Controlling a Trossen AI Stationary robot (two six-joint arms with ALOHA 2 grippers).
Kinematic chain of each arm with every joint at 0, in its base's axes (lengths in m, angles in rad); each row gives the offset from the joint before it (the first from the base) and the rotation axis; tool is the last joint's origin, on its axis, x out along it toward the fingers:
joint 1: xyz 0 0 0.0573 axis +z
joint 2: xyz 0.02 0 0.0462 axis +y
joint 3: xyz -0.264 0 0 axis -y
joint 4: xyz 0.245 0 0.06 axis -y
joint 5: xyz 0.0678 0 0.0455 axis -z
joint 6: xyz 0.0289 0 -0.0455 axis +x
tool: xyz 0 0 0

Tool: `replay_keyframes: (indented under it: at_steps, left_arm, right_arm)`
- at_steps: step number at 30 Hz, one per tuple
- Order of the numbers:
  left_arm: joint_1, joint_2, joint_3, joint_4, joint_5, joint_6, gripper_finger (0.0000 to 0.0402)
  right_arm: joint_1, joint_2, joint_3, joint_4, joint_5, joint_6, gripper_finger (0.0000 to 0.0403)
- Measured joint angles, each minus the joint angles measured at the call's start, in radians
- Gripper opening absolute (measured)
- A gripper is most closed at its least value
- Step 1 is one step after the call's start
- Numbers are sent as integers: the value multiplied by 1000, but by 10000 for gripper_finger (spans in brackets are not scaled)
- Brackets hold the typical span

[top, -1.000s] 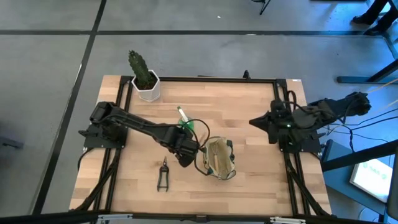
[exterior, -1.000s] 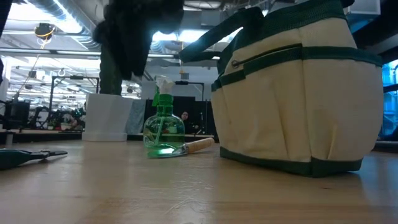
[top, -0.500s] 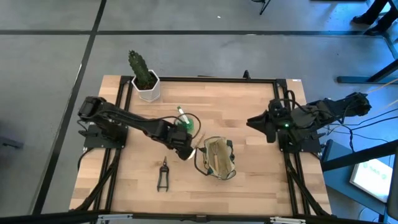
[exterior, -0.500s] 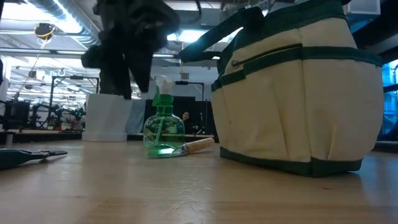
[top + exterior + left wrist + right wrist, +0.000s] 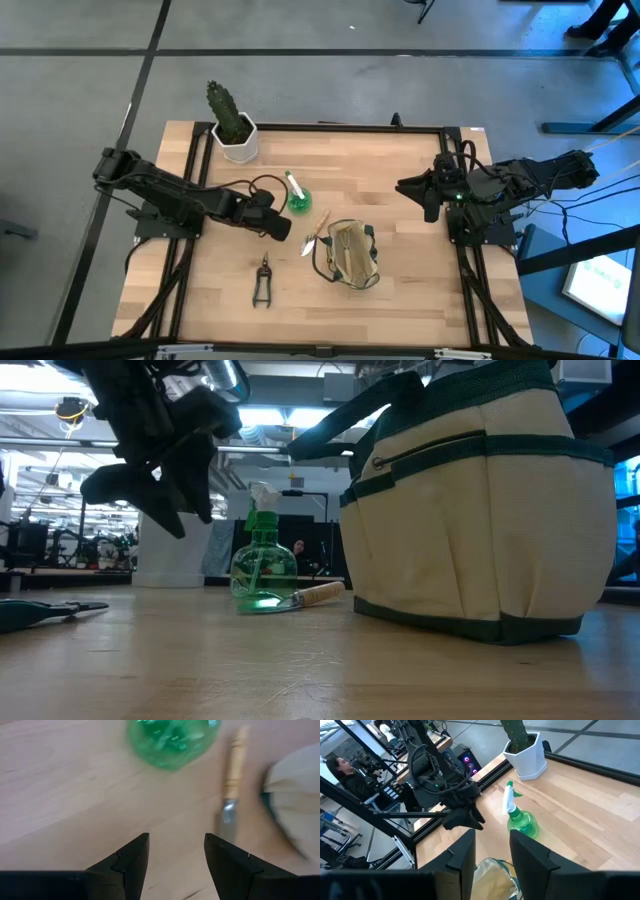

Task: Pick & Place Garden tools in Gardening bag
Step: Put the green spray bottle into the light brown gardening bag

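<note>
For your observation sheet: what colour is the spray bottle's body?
Translucent green, with a white nozzle; the spray bottle shows best in the low view.

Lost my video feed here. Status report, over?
Left pincer open, empty, beside spray bottle. Right pincer open, parked at table edge. Trowel and shears on table, outside bag. Nothing blocking.
</note>
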Motion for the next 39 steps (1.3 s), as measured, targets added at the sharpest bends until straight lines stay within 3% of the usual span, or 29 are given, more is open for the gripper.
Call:
replay_keyframes:
  at_steps: [10, 15, 19, 22, 25, 31, 39]
  left_arm:
    - [-1, -27, -15, 43, -79, 89, 185]
    - [-8, -28, -15, 50, -180, 194, 185]
    - [-11, -37, -15, 52, -253, 179, 185]
    - [-40, -36, -16, 46, -355, 95, 184]
    - [-105, -17, -16, 70, -531, 10, 184]
    - [-237, 75, -16, 97, -807, -8, 184]
    - [-273, 223, -16, 127, -841, -3, 184]
  right_arm:
    - [0, 0, 0, 0, -1, 0, 124]
    - [0, 0, 0, 0, -4, 0, 124]
    - [0, 0, 0, 0, -4, 0, 124]
    - [0, 0, 0, 0, -3, 0, 124]
    - [0, 0, 0, 0, -3, 0, 124]
    - [0, 0, 0, 0, -3, 0, 124]
    - [0, 0, 0, 0, -3, 0, 124]
